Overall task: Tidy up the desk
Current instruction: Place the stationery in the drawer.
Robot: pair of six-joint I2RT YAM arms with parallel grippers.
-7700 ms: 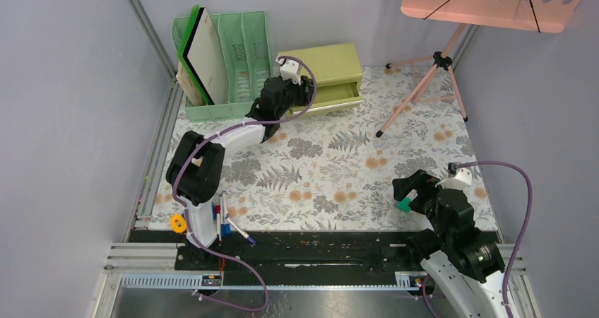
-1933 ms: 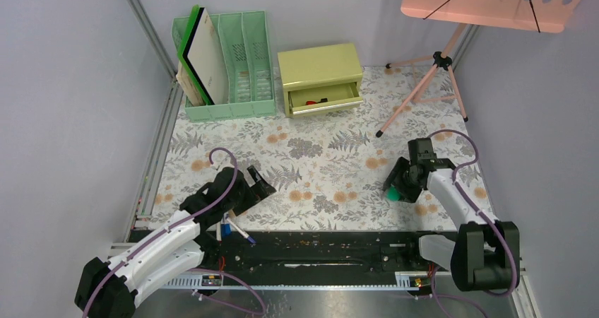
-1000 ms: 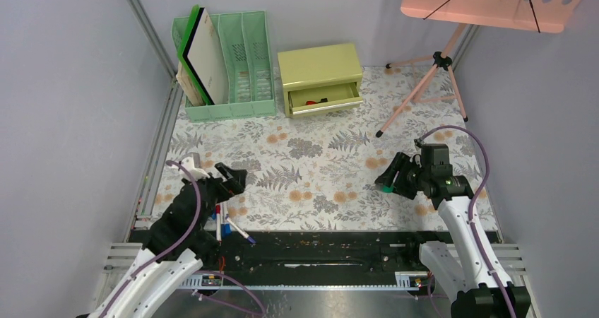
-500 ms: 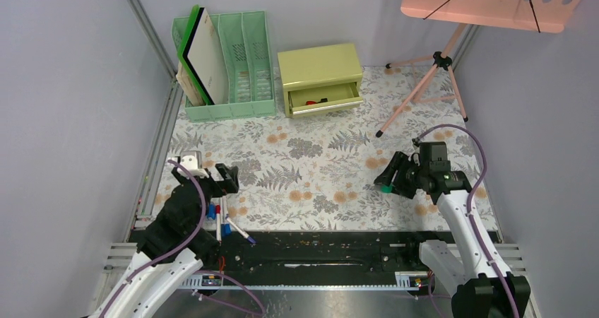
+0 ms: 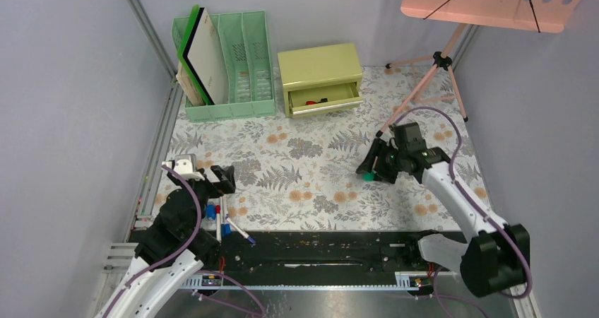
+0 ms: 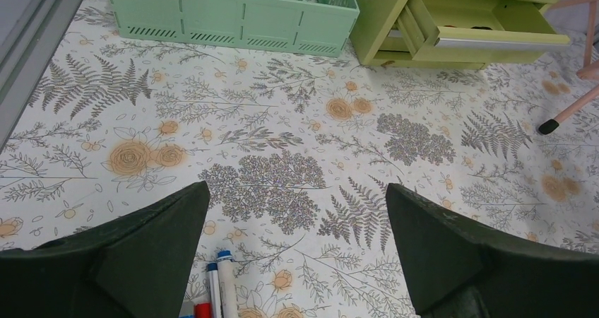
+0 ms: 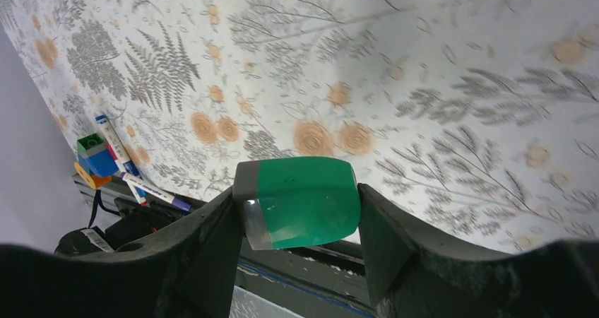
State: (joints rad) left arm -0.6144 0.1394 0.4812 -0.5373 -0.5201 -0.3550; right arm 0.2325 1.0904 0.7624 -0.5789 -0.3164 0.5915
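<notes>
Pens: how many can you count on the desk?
3 pens at least: two side by side by the left gripper, one slanted beside them, all at the desk's near edge. The arm may hide more.

The file organizer (image 5: 244, 63) stands at the back left of the desk (image 5: 318, 169), boards (image 5: 208, 56) in its leftmost slot. The drawer chest (image 5: 319, 65) sits just right of it. The music stand (image 5: 424, 85) stands back right. Markers (image 5: 224, 215) lie near left. Above the right half, the right gripper (image 5: 369, 169) clasps a small block (image 7: 300, 201).
</notes>
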